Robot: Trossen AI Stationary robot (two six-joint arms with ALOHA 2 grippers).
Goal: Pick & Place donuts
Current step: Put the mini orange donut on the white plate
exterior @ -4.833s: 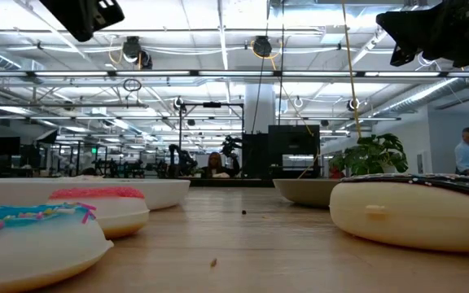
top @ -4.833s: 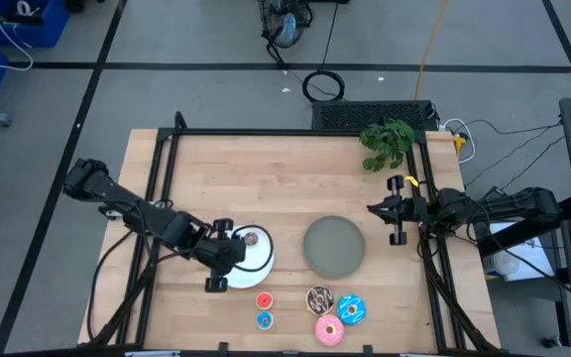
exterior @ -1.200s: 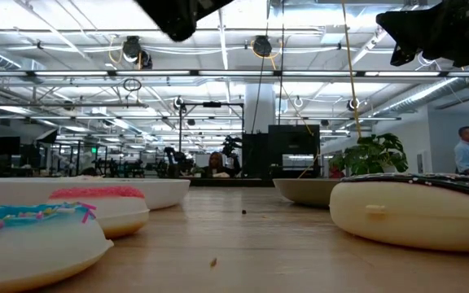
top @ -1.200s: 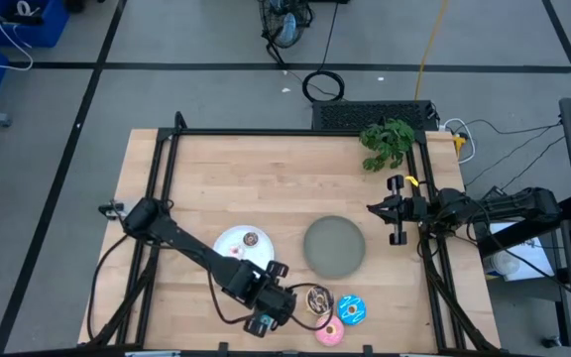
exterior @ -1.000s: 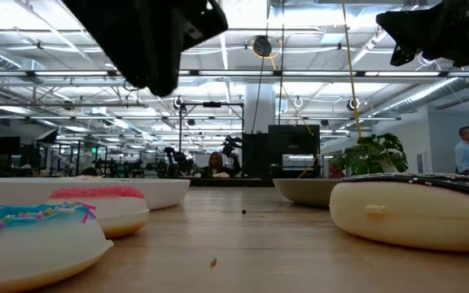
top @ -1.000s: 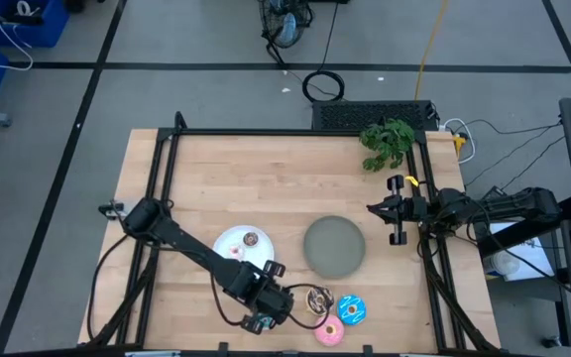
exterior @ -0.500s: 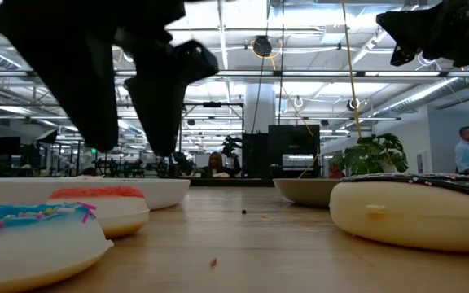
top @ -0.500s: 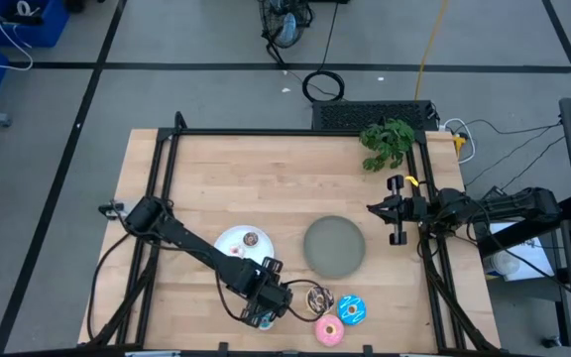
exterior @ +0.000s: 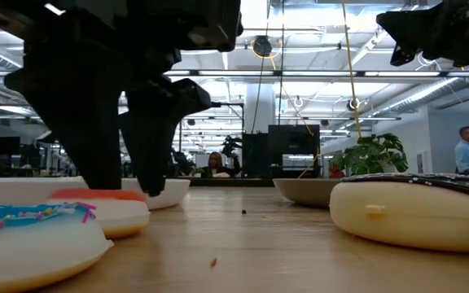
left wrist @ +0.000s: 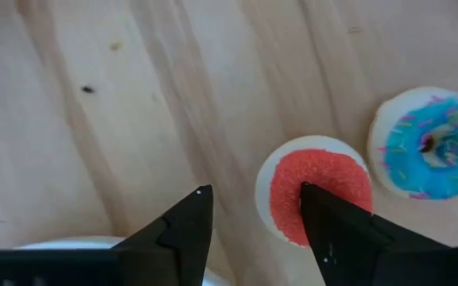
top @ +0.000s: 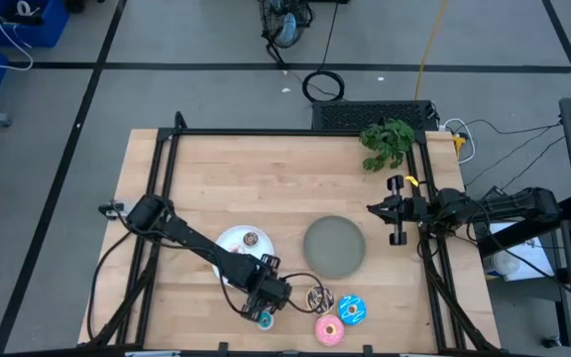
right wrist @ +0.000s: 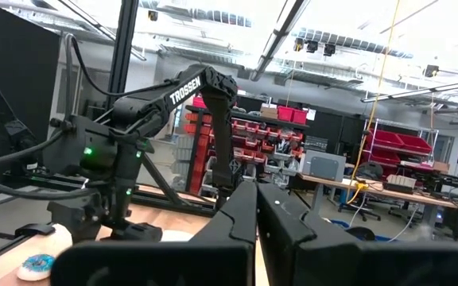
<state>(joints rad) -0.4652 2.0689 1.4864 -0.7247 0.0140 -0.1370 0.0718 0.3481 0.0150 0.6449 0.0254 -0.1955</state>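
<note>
My left gripper (top: 265,300) points down, open, over the small red donut (left wrist: 316,191), which lies flat on the table. One finger (left wrist: 332,230) stands over the donut's middle, the other (left wrist: 181,230) over bare wood beside it. The small blue donut (left wrist: 434,143) lies close by, toward the near edge (top: 265,319). The chocolate donut (top: 317,297), blue sprinkled donut (top: 352,310) and pink donut (top: 328,330) lie to the right. A small brown donut (top: 253,238) rests on the white plate (top: 228,243). My right gripper (top: 395,210) waits shut at the right edge. My left gripper comes at the red donut from above, its fingers (exterior: 149,163) reaching down to the donut's top (exterior: 96,196). Whether either finger touches the donut I cannot tell.
A grey plate (top: 333,245) sits right of the white plate. A green plant (top: 387,142) stands at the far right corner. Black frame rails (top: 157,188) run along the table's left, far and right sides. The far half of the table is bare wood.
My left gripper has come down from above the table and shifted a little toward the far edge, uncovering the small blue donut, and now stands low at the red donut. The donuts have stayed in place.
</note>
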